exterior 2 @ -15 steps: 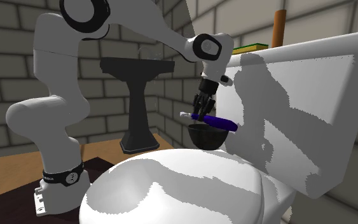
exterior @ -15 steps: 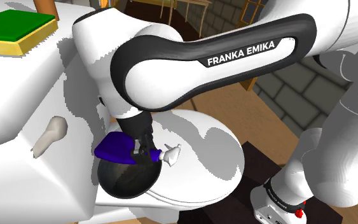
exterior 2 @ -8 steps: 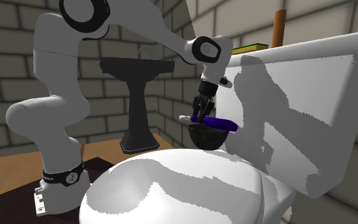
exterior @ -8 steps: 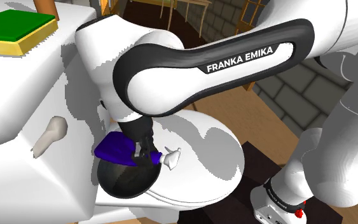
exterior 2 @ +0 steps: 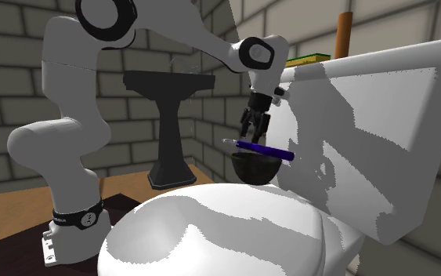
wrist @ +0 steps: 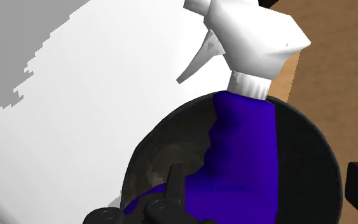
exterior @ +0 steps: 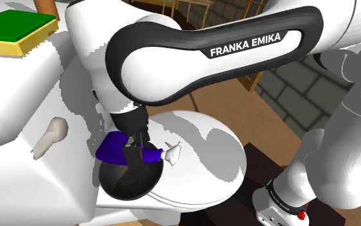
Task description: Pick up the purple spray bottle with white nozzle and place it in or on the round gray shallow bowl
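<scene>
Black arm cover [exterior: 192, 61]: white lettering "FRANKA EMIKA".
End effector [exterior 2: 252, 136]: black fingers spread, pinching nothing, close over the bottle.
Purple spray bottle with white nozzle [exterior: 116, 147]: lying across the round black shallow bowl [exterior: 124, 185].

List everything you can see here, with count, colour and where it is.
spray bottle: one, purple with white nozzle, lying across the bowl
bowl: one, dark, on the toilet beside the tank
toilet: one, white, under the arm
flush lever: one, pale, on the tank's front
flat block: one, green top, yellow sides, on the tank
pedestal sink: one, dark, against the brick wall
arm: one, white and dark, over the toilet
gripper: one, black, open, above the bottle
</scene>
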